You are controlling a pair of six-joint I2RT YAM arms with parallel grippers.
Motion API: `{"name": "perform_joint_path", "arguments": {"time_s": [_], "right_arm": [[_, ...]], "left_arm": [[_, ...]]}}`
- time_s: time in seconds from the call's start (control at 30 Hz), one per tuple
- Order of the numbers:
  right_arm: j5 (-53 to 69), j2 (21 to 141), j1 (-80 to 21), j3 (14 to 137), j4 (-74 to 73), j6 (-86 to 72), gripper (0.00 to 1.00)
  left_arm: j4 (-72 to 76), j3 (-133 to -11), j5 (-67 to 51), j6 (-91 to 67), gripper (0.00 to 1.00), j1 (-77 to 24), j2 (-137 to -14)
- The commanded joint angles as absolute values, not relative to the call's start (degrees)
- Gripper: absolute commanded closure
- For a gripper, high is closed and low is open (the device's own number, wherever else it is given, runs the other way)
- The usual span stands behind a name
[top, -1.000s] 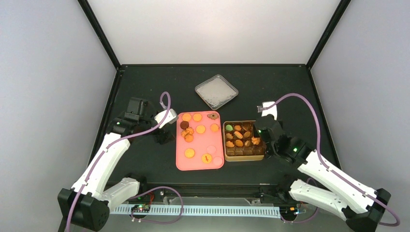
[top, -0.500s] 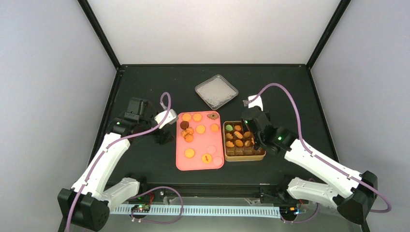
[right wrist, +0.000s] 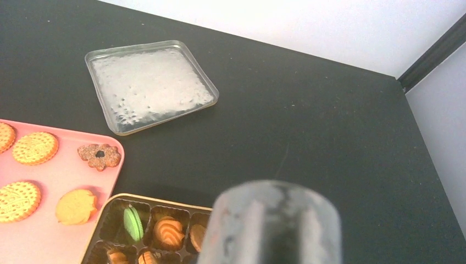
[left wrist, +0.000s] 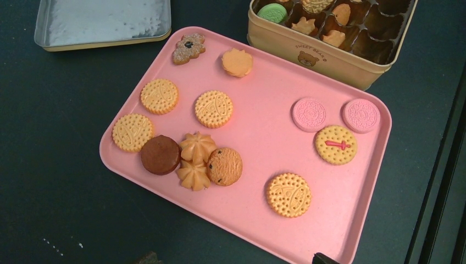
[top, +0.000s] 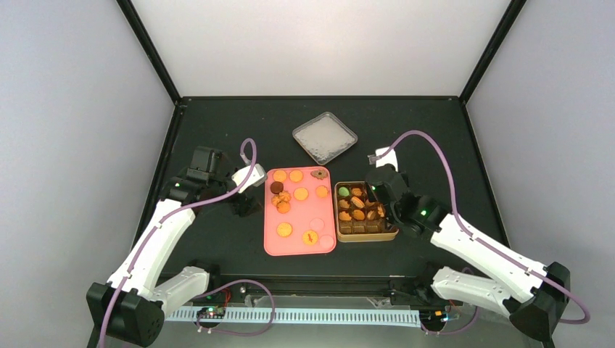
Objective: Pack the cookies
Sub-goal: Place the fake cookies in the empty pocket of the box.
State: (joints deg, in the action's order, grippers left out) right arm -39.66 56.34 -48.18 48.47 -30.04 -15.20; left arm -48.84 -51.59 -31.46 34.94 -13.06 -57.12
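The left gripper [top: 244, 205] hovered just off the pink tray's [left wrist: 258, 137] left edge, fingers spread wide with nothing in them. A bunch of the cookies [left wrist: 213, 108] sat loose on that tray: golden rounds, a dark brown one, two pink. A square tin lid [top: 324, 137] lay further back. Just right of the tray, the bear-printed tin [left wrist: 324, 55] had more in its compartments, including a green cookie [left wrist: 272, 11]. The right gripper [top: 378, 194] was over the tin, but its own camera showed only a blurred finger of it, so nobody could tell how far open it was or if it held anything

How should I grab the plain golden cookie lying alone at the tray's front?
Pinch the golden cookie across its rim from straight above: it lies flat on the pink tray, clear of its neighbours on every side.
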Motion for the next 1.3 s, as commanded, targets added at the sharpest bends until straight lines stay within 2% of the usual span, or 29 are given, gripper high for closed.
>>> {"name": "perform_joint_path", "arguments": {"time_s": [0.0, 0.47, 0.7, 1.27], "right_arm": [[-41.35, 53.92, -47.96, 47.84, -33.08, -15.19, 0.76], [-42.21, 49.48, -47.95, 48.74, -37.02, -16.83, 0.77], [-42.17, 51.82, -47.99, 50.41, -35.63, -16.11, 0.76], [-40.33, 54.42, -47.99, 45.44, -30.56, -17.72, 0.79]], "left_arm": [[-49.92, -53.26, -32.07, 35.76, 0.26, -12.57, -57.22], [-50.53, -53.28, -32.35, 36.36, 0.27, -12.51, -56.70], [-50.91, -53.17, -32.06, 36.73, 0.27, -12.51, -56.17], [-51.30, -53.08, -32.30, 37.18, 0.28, -12.49, -56.16]]}}
